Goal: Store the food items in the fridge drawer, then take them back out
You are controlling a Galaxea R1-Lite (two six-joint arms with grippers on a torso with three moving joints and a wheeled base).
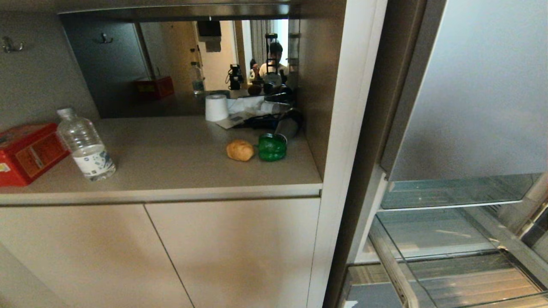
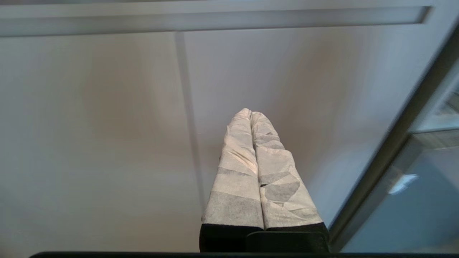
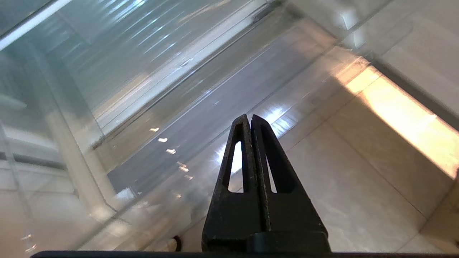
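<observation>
We see potato and green pepper touching, right on counter, back from its near edge | fridge drawer pulled out, lower right | left gripper pressed together facing cabinet doors | right gripper pressed together over drawer glass

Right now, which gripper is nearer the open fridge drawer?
Right. The right gripper, fingers shut, hangs just over the fridge drawer glass. The left gripper, also shut, faces the cabinet doors beside the fridge.

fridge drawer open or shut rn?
Open. The fridge drawer is pulled out below the upper door, its clear glass panels exposed; no food shows inside.
</observation>
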